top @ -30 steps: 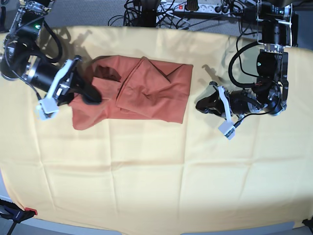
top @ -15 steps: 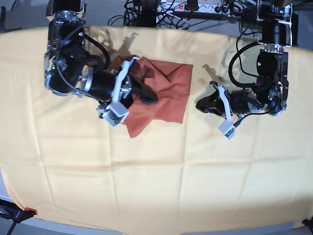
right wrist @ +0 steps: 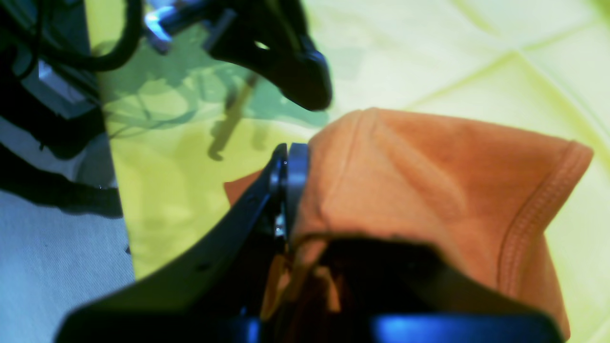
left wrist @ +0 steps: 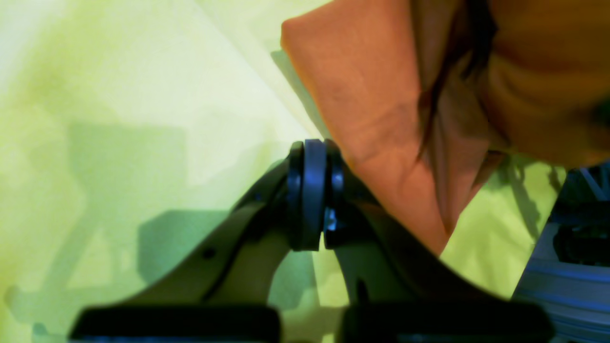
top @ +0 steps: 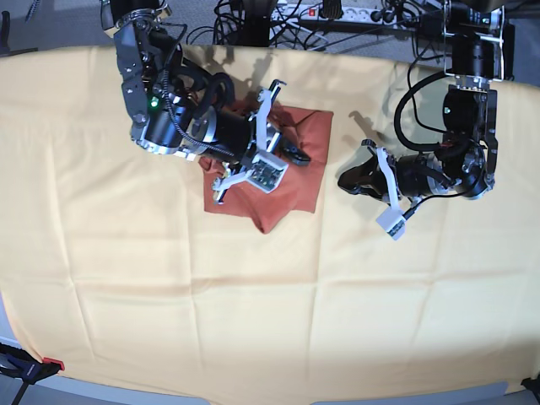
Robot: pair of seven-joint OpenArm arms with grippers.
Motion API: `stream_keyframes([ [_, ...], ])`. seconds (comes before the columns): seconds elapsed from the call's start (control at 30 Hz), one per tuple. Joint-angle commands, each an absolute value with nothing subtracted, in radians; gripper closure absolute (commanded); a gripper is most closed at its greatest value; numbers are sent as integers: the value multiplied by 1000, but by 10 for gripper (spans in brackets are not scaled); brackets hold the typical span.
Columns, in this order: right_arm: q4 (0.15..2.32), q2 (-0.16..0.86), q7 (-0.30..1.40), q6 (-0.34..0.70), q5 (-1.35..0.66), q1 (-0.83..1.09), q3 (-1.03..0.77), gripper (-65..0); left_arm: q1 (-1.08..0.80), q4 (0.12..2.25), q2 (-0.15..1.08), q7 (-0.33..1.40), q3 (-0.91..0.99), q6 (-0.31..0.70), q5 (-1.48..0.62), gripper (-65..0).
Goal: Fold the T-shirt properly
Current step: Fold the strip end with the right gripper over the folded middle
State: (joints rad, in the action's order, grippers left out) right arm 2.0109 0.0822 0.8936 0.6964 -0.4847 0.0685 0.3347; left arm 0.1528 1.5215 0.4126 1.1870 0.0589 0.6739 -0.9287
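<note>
Base view: the right gripper reaches across the T-shirt, its fingers pressed together on a fold of the rust-orange fabric near the garment's far edge. The shirt lies bunched under and just beside that arm on the yellow cloth. The left gripper rests apart from the shirt, just off its nearer edge, jaws together and holding nothing.

Left wrist view: the left gripper has its two pads meeting with no gap and nothing between them. The T-shirt lies ahead and slightly to one side of the fingertips, lifted only at the upper right above the yellow cloth.

Right wrist view: the right gripper is clamped on the T-shirt, whose fabric bulges outward from the closed pads, with a stitched hem visible on the far side. The left gripper shows dark and blurred beyond, above the yellow cloth.
</note>
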Motion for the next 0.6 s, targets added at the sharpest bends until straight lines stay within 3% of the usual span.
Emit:
stream_keyframes([
  [0.0, 2025, 78, 849, 698, -484, 52, 339, 0, 172, 1536, 421, 1176, 64, 680, -955, 0],
  [0.1, 2025, 77, 837, 698, -469, 51, 342, -4, 172, 1536, 421, 1176, 64, 680, -955, 0],
  [0.23, 2025, 77, 841, 698, -469, 41, 342, -354, 173, 1536, 430, 1176, 64, 680, -956, 0],
  [0.27, 2025, 77, 841, 698, -471, 38, 342, -405, 173, 1536, 436, 1176, 64, 681, -955, 0],
  [0.57, 2086, 78, 879, 698, -529, 7, 342, -419, 175, 1536, 512, 1175, 67, 680, -961, 0],
])
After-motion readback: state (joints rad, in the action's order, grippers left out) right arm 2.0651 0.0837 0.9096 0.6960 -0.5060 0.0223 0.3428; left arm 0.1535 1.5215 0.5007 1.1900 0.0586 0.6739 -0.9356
